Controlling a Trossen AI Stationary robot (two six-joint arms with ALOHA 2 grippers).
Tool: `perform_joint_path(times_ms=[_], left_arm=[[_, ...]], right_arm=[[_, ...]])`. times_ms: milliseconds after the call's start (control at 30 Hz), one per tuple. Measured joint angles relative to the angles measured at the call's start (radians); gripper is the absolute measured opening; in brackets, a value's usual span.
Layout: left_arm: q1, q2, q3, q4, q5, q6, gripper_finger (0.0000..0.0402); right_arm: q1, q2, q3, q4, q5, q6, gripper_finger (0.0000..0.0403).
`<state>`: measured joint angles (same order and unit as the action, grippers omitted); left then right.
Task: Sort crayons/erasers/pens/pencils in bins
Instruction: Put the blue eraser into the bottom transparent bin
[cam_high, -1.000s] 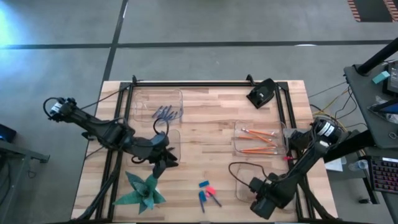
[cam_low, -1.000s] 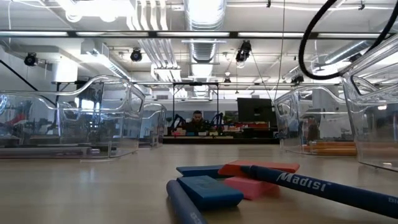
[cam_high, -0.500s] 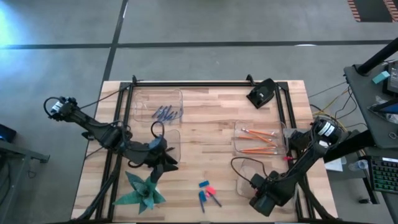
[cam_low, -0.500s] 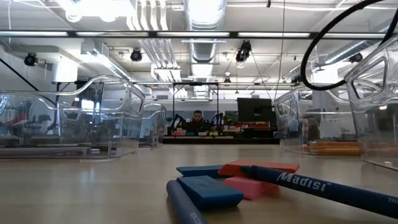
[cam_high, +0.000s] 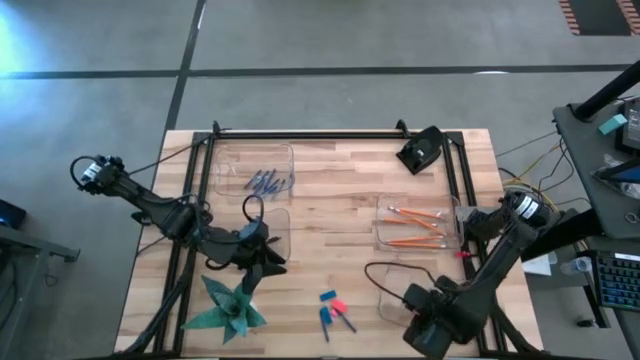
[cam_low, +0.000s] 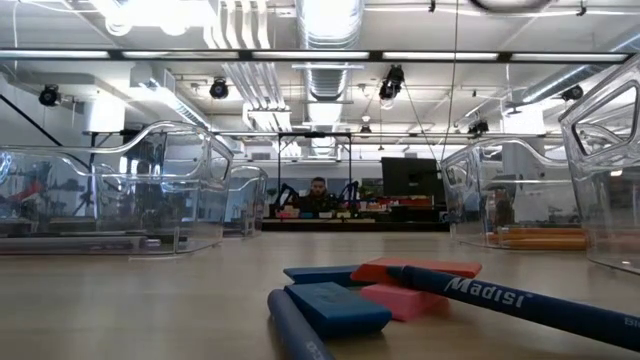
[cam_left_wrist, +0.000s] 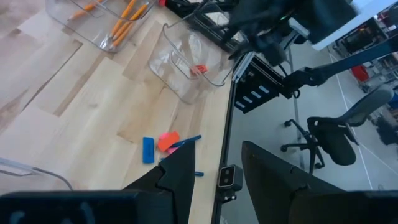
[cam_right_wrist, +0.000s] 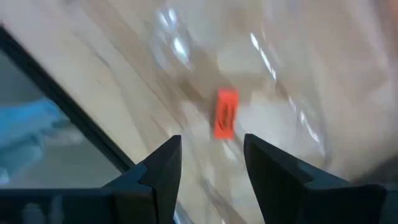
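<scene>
Orange-red eraser (cam_right_wrist: 226, 112) apparently in bin (cam_left_wrist: 186, 65), right gripper (cam_right_wrist: 208, 163) parted

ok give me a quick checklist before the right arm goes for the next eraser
1. Right gripper empty, fingers apart: ok.
2. Dropped red eraser lying inside the near right bin, free of the fingers: ok.
3. Loose erasers still on the table near the front edge, unsorted: not ok.
4. Blue pen lies against the pink eraser, may hinder a clean pick: not ok.
5. Left gripper empty and away from the pile: ok.
6. Pencils in their own bin: ok.
</scene>
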<state>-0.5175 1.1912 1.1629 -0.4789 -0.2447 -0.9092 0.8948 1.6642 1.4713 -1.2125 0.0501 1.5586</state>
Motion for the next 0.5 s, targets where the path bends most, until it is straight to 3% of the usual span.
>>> perform_joint_path(times_ms=[267,433,500], left_arm=[[-0.001,0.0,0.0,0.0,0.0,0.0,0.0118],[-0.001,0.0,-0.001,0.0,0.0,-0.001,0.0118],[-0.002,0.0,-0.001,0.001,0.0,-0.002,0.0118]], right_arm=[[-0.046,0.005,0.138,0.075,0.51,-0.065,0.0153],[-0.133,0.032,0.127,0.29,0.525,-0.29,0.0164],[-0.165,0.052,0.126,0.378,0.479,-0.398,0.0175]])
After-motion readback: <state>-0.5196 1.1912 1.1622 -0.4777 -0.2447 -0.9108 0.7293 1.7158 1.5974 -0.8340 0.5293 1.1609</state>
